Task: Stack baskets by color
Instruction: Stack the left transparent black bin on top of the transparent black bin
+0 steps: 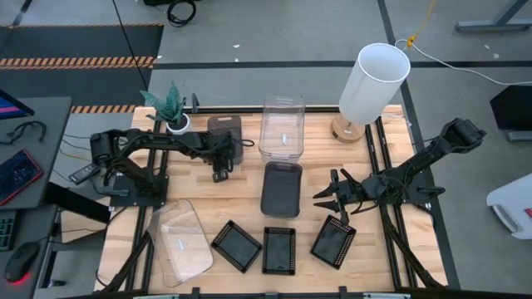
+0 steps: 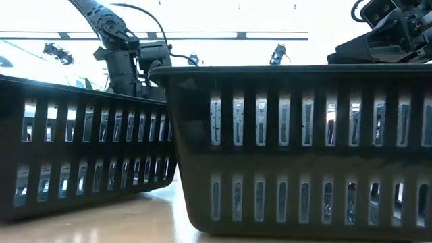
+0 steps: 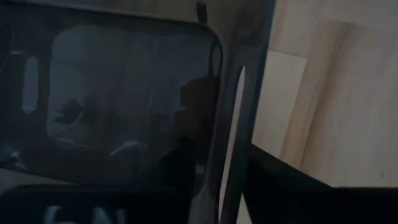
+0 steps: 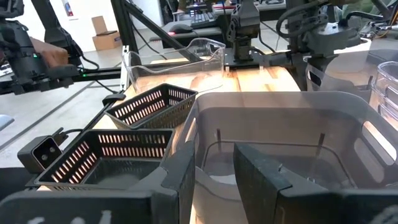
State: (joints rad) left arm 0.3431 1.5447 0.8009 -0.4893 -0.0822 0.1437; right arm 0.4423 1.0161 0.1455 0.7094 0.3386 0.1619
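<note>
Nearest you in the low view, a black slotted plastic tray with rounded corners (image 2: 297, 148) fills the frame, with a second tray like it (image 2: 81, 148) just beside and behind it. They hide nearly all of the table.

From above, 3 of these small black mesh trays lie in a row at the front edge, the rightmost one (image 1: 333, 241) just under your right arm. That arm reaches inward, low and stretched. The right gripper (image 1: 322, 193) sits beside the mid-size smoky dark-grey bin (image 1: 281, 189), fingers apart and empty. In its wrist view one finger (image 4: 267, 180) shows against the bin's glossy translucent inside.

Your left arm folds across to the second smoky grey bin (image 1: 224, 129), near the small green potted plant (image 1: 170, 104). The left gripper (image 1: 221, 162) is at that bin's near edge. Its wrist view is dark and close on the wall, so you cannot tell whether it has clamped.

A clear bin stack (image 1: 283, 126) stands at the middle of the back edge. Another clear bin (image 1: 181, 241) lies skewed at front left.
</note>
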